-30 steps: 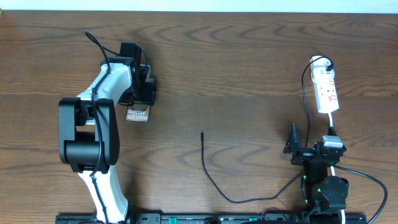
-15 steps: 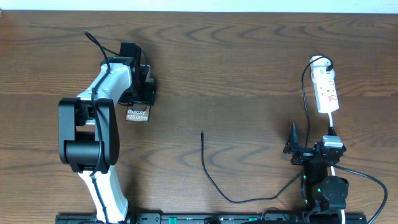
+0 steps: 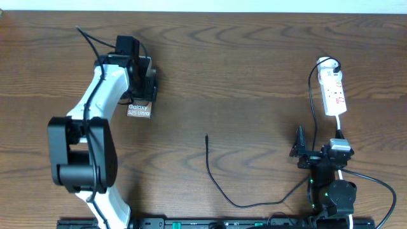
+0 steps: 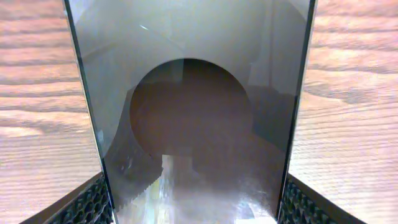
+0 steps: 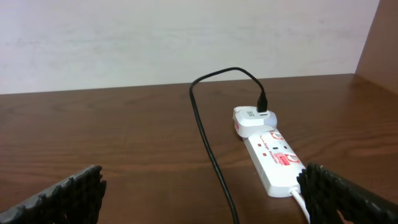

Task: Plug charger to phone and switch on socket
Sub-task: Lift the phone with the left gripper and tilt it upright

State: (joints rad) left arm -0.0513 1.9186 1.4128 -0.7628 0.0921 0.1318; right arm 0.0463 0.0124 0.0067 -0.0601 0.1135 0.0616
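Flat dark brown-black phone slab point(image 3: 138, 109) is gripped edge-to-edge by the left hand point(image 3: 144, 89). The right hand point(image 3: 299, 149) is held open below the white power-strip socket point(image 3: 333, 94). The thin black charger cable point(image 3: 216, 181) lies between them on the brown wooden bench point(image 3: 241, 63).

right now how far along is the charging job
Done: the charger is plugged into the socket. In hand: the left gripper holds the phone. Left: the charger's tip lies loose, far from the phone; the right gripper is open and empty, and no gripper is at the socket.
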